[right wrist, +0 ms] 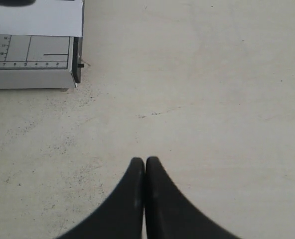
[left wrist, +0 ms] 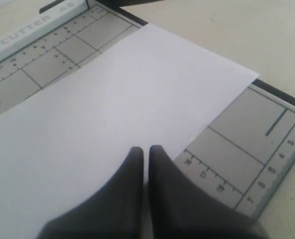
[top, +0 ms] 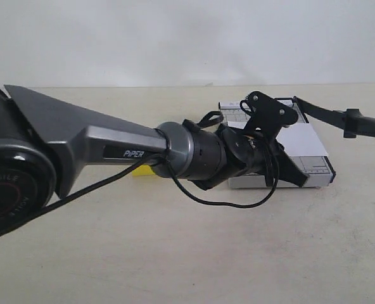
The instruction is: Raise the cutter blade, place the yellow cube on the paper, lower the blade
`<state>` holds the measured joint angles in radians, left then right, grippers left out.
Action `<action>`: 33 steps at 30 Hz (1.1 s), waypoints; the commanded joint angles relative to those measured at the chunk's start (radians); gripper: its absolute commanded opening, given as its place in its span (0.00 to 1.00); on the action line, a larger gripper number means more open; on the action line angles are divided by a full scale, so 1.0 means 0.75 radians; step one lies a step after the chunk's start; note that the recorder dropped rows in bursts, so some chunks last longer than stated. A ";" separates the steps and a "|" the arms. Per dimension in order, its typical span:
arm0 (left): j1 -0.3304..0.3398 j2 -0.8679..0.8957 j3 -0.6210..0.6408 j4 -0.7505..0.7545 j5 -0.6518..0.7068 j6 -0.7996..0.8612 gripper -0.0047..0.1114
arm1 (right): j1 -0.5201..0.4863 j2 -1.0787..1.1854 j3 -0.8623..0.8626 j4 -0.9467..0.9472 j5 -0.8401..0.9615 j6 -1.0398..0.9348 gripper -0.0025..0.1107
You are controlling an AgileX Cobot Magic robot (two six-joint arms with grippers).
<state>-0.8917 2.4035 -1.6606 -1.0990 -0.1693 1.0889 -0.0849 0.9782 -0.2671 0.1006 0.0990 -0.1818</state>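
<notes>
Nearest you, the left arm (top: 111,149) crossed the frame from the left and blocked much of the scene, with a black cable (top: 232,204) looping below its wrist. Under that arm only a sliver of the cube (top: 139,171) showed. It sat on the table (right wrist: 212,99), left of the trimmer and apart from it, not on the paper; the rest of it was hidden.

Past the wrist, your left claw (left wrist: 145,152) hung low over the paper (left wrist: 112,114), its jaws drawn almost together with only a thin slit between them and nothing in them. Whether the tips touched the sheet could not be told. The paper lay flat on the grey base (left wrist: 237,149), leaving gridded strips bare at both ends. The arm's black camera bracket (top: 270,114) covered part of the base's far end.

Your right claw (right wrist: 145,162) was pressed closed and empty over bare table, well apart from the trimmer's corner.

Farther on, the blade (top: 339,117) stood lifted clear of the base, slanting out past its right edge with the thick handle at the outer end. Behind everything was a plain pale wall (top: 175,38).
</notes>
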 commanded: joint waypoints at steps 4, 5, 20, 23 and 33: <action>-0.021 0.110 -0.163 -0.014 0.125 0.007 0.08 | -0.005 -0.058 -0.033 -0.003 0.045 0.000 0.02; -0.023 0.118 -0.188 -0.014 0.147 0.007 0.08 | -0.005 -0.073 -0.033 -0.003 0.051 0.000 0.02; -0.014 0.136 -0.222 0.130 0.342 0.007 0.08 | -0.005 -0.146 -0.033 -0.003 0.093 0.000 0.02; 0.016 0.136 -0.222 0.130 0.322 0.007 0.08 | -0.005 -0.146 -0.033 -0.003 0.117 0.000 0.02; 0.050 0.139 -0.296 0.129 0.372 0.007 0.08 | -0.005 -0.146 -0.033 -0.003 0.126 0.052 0.02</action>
<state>-0.8569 2.4971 -1.8714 -1.0109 0.0755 1.0906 -0.0849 0.8722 -0.2859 0.1006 0.1888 -0.1558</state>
